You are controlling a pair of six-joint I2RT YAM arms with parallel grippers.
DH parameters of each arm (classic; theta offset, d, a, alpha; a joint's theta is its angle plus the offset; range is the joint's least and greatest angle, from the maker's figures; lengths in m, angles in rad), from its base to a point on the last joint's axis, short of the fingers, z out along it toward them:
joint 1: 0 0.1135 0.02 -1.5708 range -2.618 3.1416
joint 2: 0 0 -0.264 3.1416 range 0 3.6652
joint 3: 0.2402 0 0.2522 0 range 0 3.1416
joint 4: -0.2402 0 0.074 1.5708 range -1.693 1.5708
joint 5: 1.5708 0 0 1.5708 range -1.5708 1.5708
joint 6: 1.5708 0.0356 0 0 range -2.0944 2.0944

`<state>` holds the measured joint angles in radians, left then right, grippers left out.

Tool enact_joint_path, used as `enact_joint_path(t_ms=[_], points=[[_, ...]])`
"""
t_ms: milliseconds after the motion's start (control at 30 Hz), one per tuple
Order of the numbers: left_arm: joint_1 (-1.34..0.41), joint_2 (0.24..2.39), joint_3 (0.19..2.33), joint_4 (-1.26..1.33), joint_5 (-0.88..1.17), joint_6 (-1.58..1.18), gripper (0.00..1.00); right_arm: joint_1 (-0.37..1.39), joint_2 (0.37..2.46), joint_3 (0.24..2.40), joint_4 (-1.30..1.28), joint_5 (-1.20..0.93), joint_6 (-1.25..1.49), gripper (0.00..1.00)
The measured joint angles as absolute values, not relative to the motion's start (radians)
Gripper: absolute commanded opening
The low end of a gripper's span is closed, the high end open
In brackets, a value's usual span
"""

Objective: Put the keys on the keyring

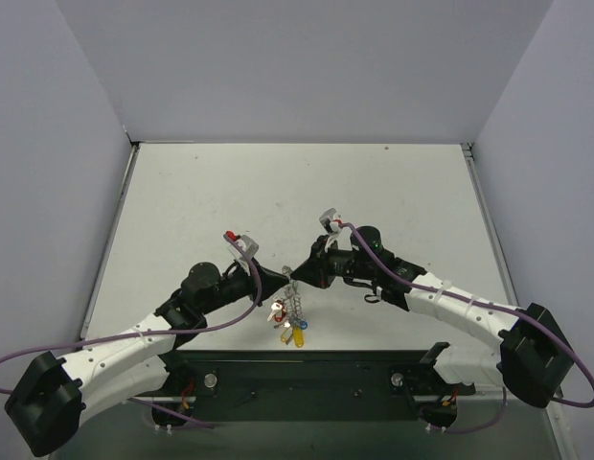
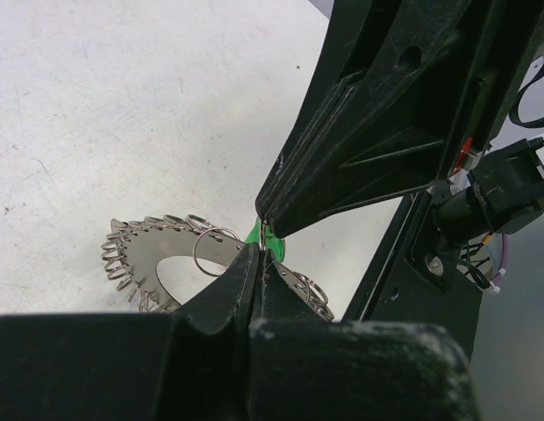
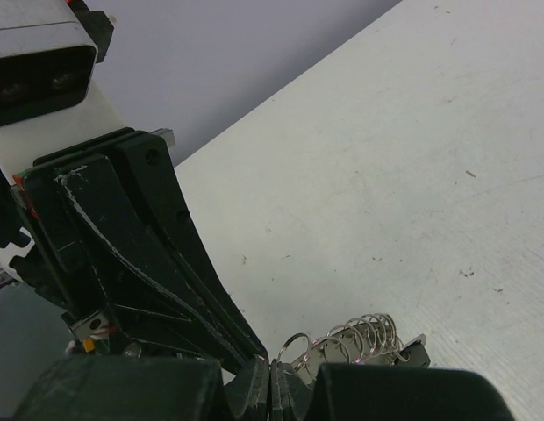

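Both grippers meet above the table's near middle. My left gripper [image 1: 284, 277] [image 2: 259, 261] is shut on the rim of the keyring [image 2: 153, 254], a flat silver ring fringed with small wire loops [image 3: 360, 335]. The keyring [image 1: 293, 305] hangs below the fingertips. From it dangle a red key [image 1: 277, 310], a yellow key [image 1: 286, 336] and a blue key [image 1: 300, 333]. My right gripper [image 1: 299, 271] [image 3: 272, 386] is shut, tip to tip with the left. A green key [image 2: 272, 244] shows by the fingertips, right against the ring's edge. The right wrist view does not show the green key.
The black mounting plate [image 1: 307, 376] of the arm bases lies just below the hanging keys. Purple cables [image 1: 230, 321] loop along both arms. The white table [image 1: 297, 192] stretches away behind the grippers, with grey walls on three sides.
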<state>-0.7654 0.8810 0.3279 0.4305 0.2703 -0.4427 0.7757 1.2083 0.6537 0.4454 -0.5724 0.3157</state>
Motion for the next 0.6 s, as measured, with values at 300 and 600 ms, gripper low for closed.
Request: enact_joint_path(t_ms=[300,600], points=[[-0.765,0.878,0.328,0.446,0.286,-0.448,0.0,0.776,1.208,0.647,0.453,-0.564,0.318,0.0],[-0.765,0.859,0.324,0.446,0.289,-0.456,0.0,0.772,1.208,0.638,0.476,-0.564,0.331,0.0]])
